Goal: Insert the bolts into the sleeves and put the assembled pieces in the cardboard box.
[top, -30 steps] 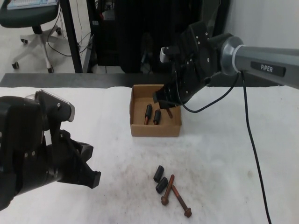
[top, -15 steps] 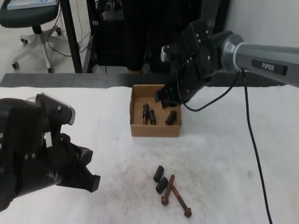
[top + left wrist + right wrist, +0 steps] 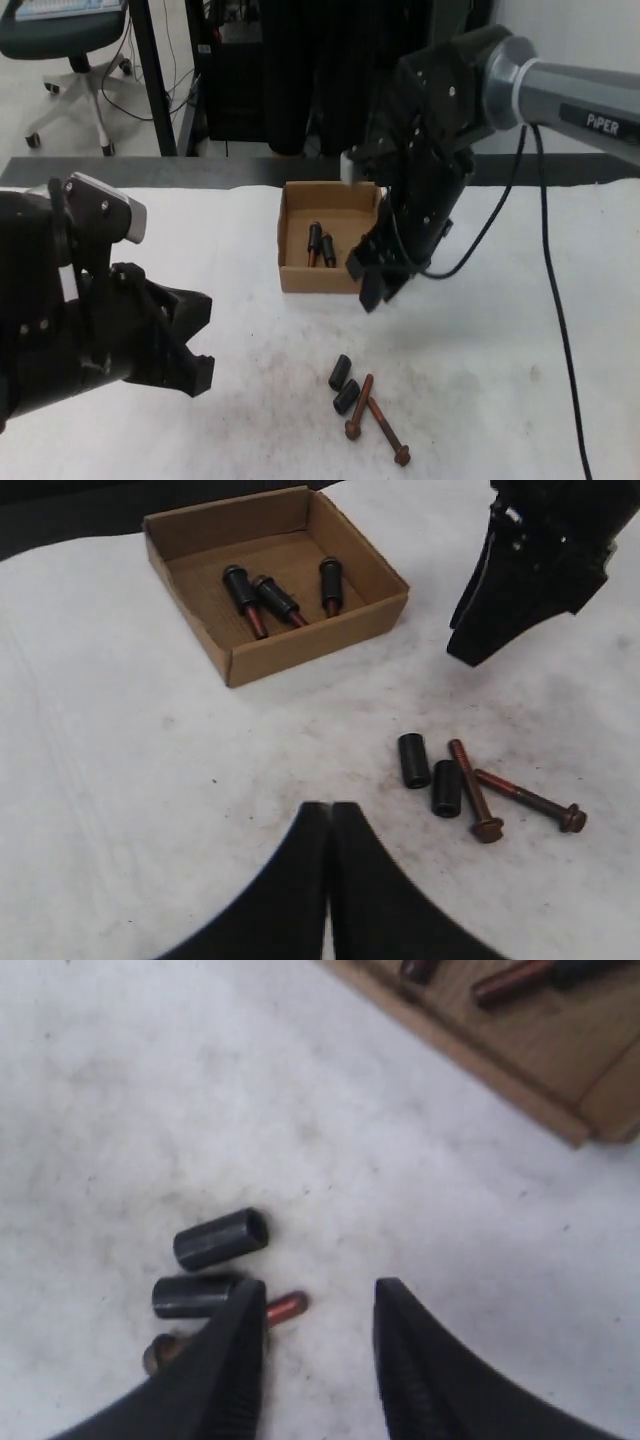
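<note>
Three black-sleeved bolt assemblies (image 3: 275, 598) are laid inside the open brown cardboard box (image 3: 330, 278) on the white-clothed counter (image 3: 500, 350). In front of the box, well apart from it, two black cylindrical sleeves (image 3: 341, 371) (image 3: 346, 396) are placed. Two rusty metal bolts (image 3: 359, 405) (image 3: 387, 432) are set just beside them, farther from the box.

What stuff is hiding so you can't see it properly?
High view: the right gripper covers the third assembled piece in the cardboard box.
Right wrist view: a finger hides most of both bolts; the picture's edge cuts off the cardboard box.
</note>
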Controlling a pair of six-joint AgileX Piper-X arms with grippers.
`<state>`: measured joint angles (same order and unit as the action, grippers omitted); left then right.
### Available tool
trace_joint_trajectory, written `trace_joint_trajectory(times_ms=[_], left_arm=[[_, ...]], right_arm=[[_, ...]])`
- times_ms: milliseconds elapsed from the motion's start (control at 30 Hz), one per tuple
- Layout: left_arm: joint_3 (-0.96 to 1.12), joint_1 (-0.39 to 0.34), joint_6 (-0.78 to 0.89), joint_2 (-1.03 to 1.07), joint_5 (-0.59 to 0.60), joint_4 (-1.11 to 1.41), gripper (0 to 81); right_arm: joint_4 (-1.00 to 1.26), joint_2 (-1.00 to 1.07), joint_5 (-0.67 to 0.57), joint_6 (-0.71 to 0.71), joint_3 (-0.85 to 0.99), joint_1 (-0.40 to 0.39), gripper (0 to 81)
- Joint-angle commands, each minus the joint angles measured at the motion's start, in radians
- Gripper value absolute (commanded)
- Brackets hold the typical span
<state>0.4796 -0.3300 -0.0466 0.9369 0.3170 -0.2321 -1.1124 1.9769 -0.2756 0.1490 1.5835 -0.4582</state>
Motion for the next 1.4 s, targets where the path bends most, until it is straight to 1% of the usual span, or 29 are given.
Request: trace_joint_trajectory(times_ms=[0, 267, 333, 467, 600, 700, 767, 800, 900, 967, 1033, 1133, 1233, 1300, 1367], left_arm=[[0.025, -0.001, 0.047, -0.027, 0.051, -0.032, 0.3], [0.025, -0.001, 0.047, -0.105, 0.051, -0.093, 0.3], [0.025, -0.001, 0.047, -0.124, 0.051, -0.108, 0.3], [0.025, -0.001, 0.047, -0.146, 0.051, -0.124, 0.3], [0.03, -0.001, 0.047, -0.15, 0.053, -0.123, 0.3], [0.037, -0.001, 0.031, -0.15, 0.118, -0.123, 0.3], [0.047, -0.001, 0.009, -0.14, 0.183, -0.128, 0.3], [0.053, -0.001, 0.009, -0.133, 0.197, -0.14, 0.3], [0.089, -0.003, 0.001, -0.079, 0.231, -0.195, 0.3], [0.123, -0.005, -0.007, -0.02, 0.281, -0.23, 0.3], [0.162, -0.024, -0.01, 0.045, 0.348, -0.24, 0.3], [0.245, -0.092, -0.065, 0.161, 0.405, -0.268, 0.3], [0.357, -0.196, -0.204, 0.299, 0.403, -0.342, 0.3], [0.449, -0.265, -0.318, 0.398, 0.375, -0.428, 0.3], [0.541, -0.322, -0.421, 0.489, 0.288, -0.517, 0.3]], right_arm=[[-0.082, -0.02, -0.015, 0.007, 0.003, -0.043, 34.5], [-0.128, -0.09, -0.006, -0.011, 0.002, -0.127, 34.5], [-0.146, -0.115, -0.002, -0.027, 0.002, -0.132, 34.5], [-0.207, -0.145, 0.081, -0.037, -0.003, -0.132, 34.5], [-0.222, -0.157, 0.079, -0.053, -0.055, -0.134, 34.5], [-0.205, -0.166, 0.079, -0.066, -0.121, -0.134, 34.0], [-0.134, -0.195, 0.083, -0.067, -0.179, -0.13, 31.6], [-0.096, -0.218, 0.083, -0.07, -0.208, -0.123, 29.8], [-0.034, -0.29, 0.083, -0.11, -0.268, -0.085, 25.2], [-0.029, -0.342, 0.083, -0.113, -0.293, -0.042, 24.7], [-0.029, -0.403, 0.083, -0.113, -0.318, 0.008, 24.9], [-0.029, -0.491, 0.081, -0.113, -0.352, 0.098, 24.9], [-0.029, -0.587, 0.048, -0.109, -0.383, 0.205, 24.9], [-0.029, -0.641, 0.012, -0.095, -0.4, 0.269, 24.9], [-0.029, -0.695, -0.013, -0.08, -0.416, 0.337, 24.9]])
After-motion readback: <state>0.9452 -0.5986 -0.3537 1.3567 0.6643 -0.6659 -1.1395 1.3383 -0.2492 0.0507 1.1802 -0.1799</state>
